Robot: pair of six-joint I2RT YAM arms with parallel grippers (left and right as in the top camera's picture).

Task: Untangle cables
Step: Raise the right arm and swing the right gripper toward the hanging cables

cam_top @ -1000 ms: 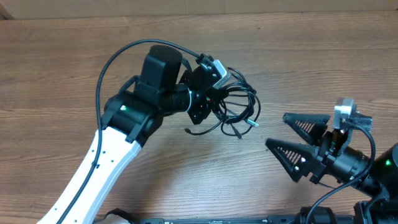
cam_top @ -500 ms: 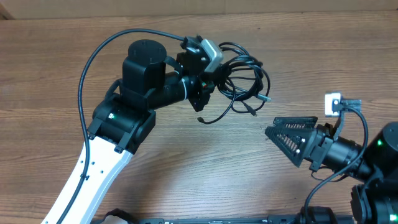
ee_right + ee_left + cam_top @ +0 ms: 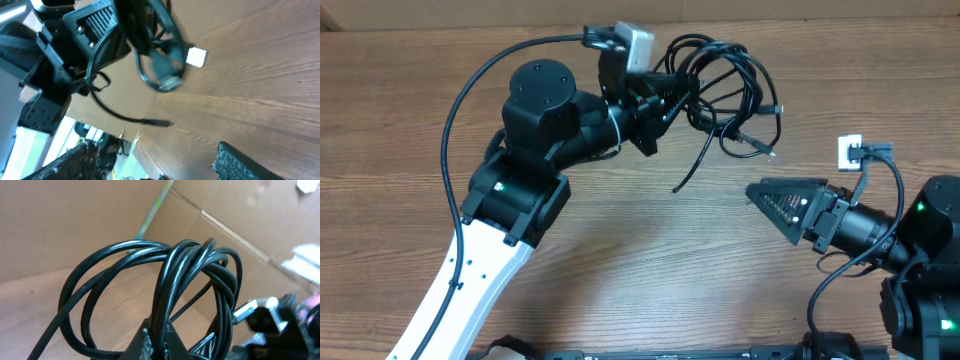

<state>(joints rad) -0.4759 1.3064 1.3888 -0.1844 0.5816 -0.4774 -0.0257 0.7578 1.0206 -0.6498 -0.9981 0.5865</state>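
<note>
The left gripper [image 3: 668, 97] is clamped on the cables [image 3: 162, 287], a glossy black tangle of overlapping loops, silver-tipped at some ends, jutting out to its right. One loose strand trails downward. Well apart, the right gripper [image 3: 765, 198] stands spread and empty.

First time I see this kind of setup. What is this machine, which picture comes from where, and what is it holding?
These are two robot arms at a wooden table, each ending in two-fingered jaws. The wide picture looks down from above; the other two come from small cameras on each wrist. The left arm, white and black, has its jaws shut on a knotted bundle of thin black cables, apparently lifted off the wood with one loose end dangling. Its wrist picture shows those loops close up. The right arm is nearby with jaws open and empty.
</note>
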